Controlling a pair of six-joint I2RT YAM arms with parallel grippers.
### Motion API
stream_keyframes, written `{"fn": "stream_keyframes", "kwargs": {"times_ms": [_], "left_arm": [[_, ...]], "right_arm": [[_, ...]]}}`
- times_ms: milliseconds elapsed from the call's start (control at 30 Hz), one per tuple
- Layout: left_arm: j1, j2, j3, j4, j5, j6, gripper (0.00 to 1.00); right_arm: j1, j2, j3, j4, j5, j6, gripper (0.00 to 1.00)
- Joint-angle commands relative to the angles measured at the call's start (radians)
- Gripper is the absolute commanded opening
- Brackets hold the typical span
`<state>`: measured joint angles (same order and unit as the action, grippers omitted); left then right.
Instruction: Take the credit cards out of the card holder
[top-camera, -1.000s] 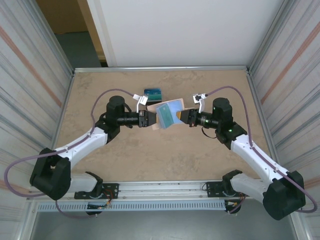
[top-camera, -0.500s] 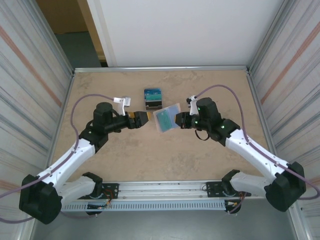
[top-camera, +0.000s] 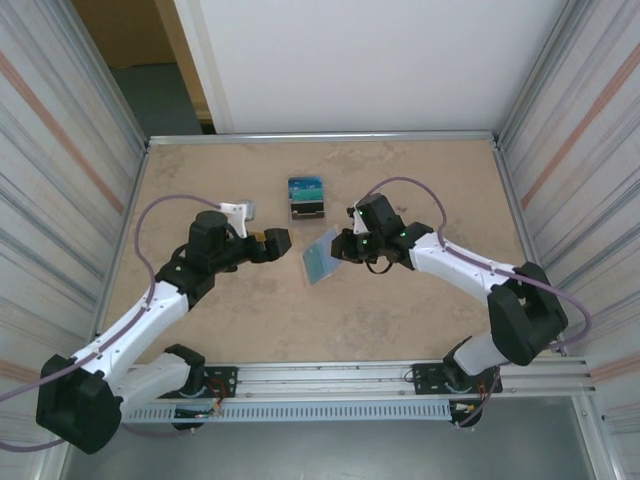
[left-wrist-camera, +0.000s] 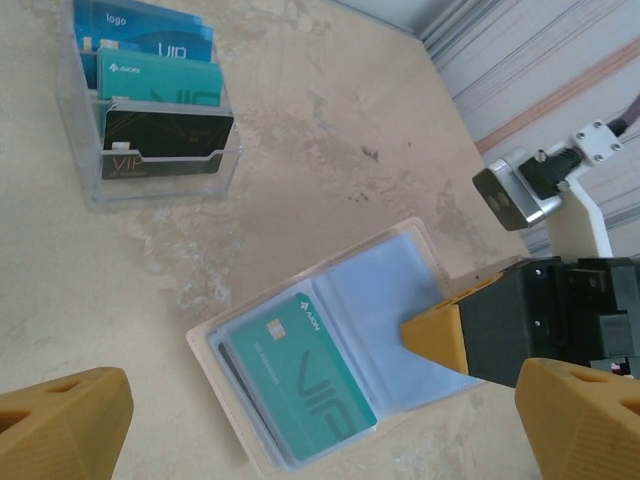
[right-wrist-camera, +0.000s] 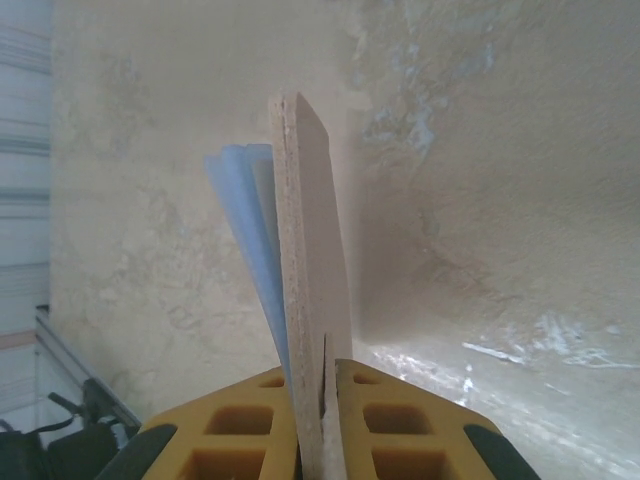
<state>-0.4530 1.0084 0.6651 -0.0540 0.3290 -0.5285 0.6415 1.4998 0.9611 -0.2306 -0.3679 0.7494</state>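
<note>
The card holder (top-camera: 320, 257), a tan wallet with pale-blue lining, hangs open just above the table, and my right gripper (top-camera: 346, 246) is shut on its right edge. In the left wrist view the card holder (left-wrist-camera: 412, 302) shows a teal credit card (left-wrist-camera: 300, 378) in its left pocket, with a dark card edge behind it. The right gripper's yellow finger (left-wrist-camera: 440, 338) pinches the lining side. My left gripper (top-camera: 277, 240) stands open to the left of the holder, apart from it, with nothing held. In the right wrist view the tan cover (right-wrist-camera: 305, 250) stands edge-on between the shut fingers (right-wrist-camera: 380, 420).
A clear plastic stand (top-camera: 307, 197) sits behind the grippers; in the left wrist view the clear plastic stand (left-wrist-camera: 70, 120) holds blue, teal and black cards upright. Bare tabletop (top-camera: 400, 310) lies in front of the grippers. Striped walls (top-camera: 560, 150) close both sides.
My left gripper has opened and drawn back to the left, away from the card holder. The right arm has carried the holder left and toward the near edge.
</note>
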Motion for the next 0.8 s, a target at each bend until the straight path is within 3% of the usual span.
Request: {"fn": "stream_keyframes", "kwargs": {"times_ms": [0,233,533,767], "left_arm": [[-0.015,0.021,-0.011,-0.008,-0.038,0.040,0.99],[-0.033,0.069,-0.002,0.000,-0.061,0.058,0.99],[-0.051,0.137,0.005,0.000,-0.089,0.071,0.98],[-0.089,0.175,0.018,-0.036,-0.158,0.093,0.87]], "right_arm": [[-0.021,0.049,-0.004,0.131,-0.121,0.054,0.01],[-0.059,0.148,-0.002,0.153,-0.152,0.046,0.09],[-0.087,0.185,-0.023,0.089,-0.101,0.000,0.34],[-0.099,0.156,-0.037,0.014,-0.010,-0.019,0.36]]}}
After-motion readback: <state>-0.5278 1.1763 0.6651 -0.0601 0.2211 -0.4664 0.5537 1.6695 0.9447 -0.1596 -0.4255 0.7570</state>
